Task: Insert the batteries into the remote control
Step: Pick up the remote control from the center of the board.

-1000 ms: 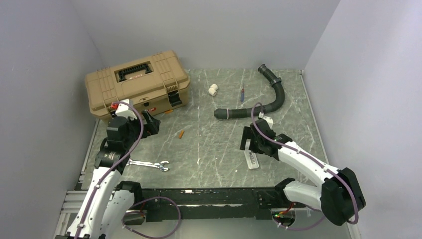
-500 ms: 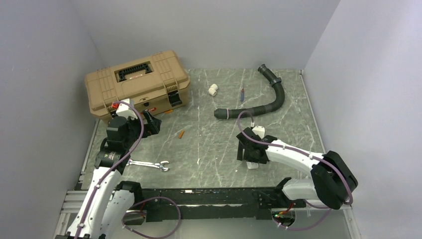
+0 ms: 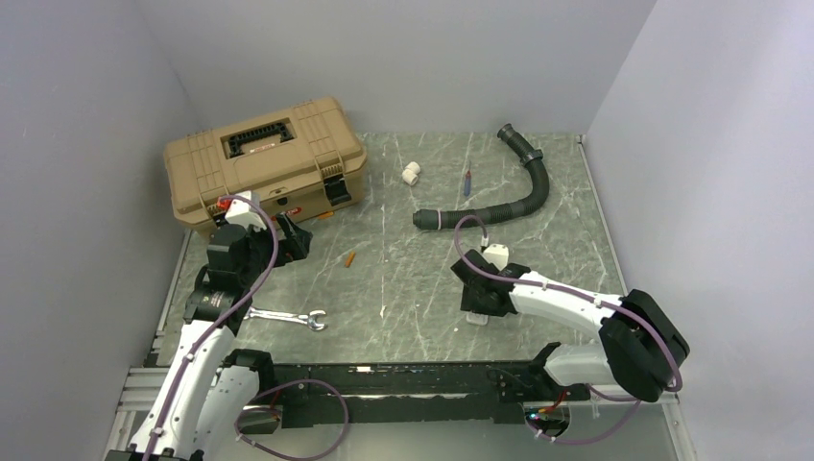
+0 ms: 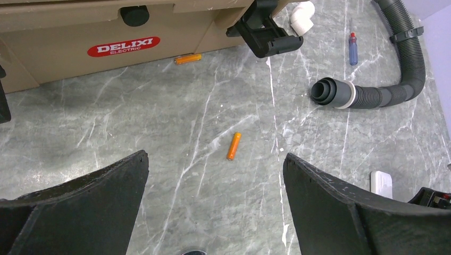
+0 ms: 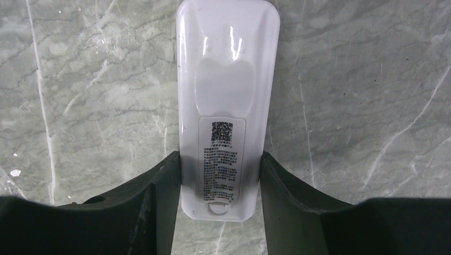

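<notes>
The white remote control (image 5: 228,79) lies back side up on the table, its label showing. My right gripper (image 5: 219,156) is shut on its near end, one finger pressed on each long side. In the top view the right gripper (image 3: 480,293) covers most of the remote (image 3: 477,319). One orange battery (image 4: 234,146) lies on the table ahead of my open, empty left gripper (image 4: 214,156). A second battery (image 4: 188,58) lies by the toolbox front. Both batteries show in the top view, one (image 3: 349,258) mid-table and one (image 3: 326,215) by the box, near the left gripper (image 3: 288,238).
A tan toolbox (image 3: 264,158) stands at the back left. A silver wrench (image 3: 286,317) lies near the left arm. A black corrugated hose (image 3: 499,206), a white pipe fitting (image 3: 411,173) and a red-and-blue stick (image 3: 467,181) lie at the back.
My right gripper has moved down and toward the front over the remote, which is now mostly hidden beneath it in the top view. The left arm has not moved.
</notes>
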`<state>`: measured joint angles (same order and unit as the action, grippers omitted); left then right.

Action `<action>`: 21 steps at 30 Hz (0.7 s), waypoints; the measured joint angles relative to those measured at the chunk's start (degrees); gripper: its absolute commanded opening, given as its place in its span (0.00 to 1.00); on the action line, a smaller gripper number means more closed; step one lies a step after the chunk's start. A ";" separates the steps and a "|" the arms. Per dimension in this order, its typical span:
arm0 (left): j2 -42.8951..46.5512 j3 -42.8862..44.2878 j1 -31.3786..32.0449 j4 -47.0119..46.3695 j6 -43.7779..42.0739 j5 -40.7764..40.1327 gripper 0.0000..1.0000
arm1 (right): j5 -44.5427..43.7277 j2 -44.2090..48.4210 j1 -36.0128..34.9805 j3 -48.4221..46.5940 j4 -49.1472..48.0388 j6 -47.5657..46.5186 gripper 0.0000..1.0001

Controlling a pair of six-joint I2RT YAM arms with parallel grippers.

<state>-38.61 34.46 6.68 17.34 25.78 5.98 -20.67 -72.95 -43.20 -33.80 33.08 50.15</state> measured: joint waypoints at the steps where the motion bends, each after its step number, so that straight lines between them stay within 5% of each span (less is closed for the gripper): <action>1: 0.00 0.00 0.00 0.07 -0.02 0.00 0.99 | -0.11 0.02 -0.20 0.00 -0.02 -0.02 0.17; 21: -1.64 0.28 0.57 0.13 3.23 5.95 0.93 | 6.34 -2.58 -13.16 -9.77 -13.81 -19.58 0.08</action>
<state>-40.25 34.74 7.25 17.47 29.02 11.92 -14.33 -75.53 -56.36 -43.57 19.27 30.57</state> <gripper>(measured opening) 0.941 0.525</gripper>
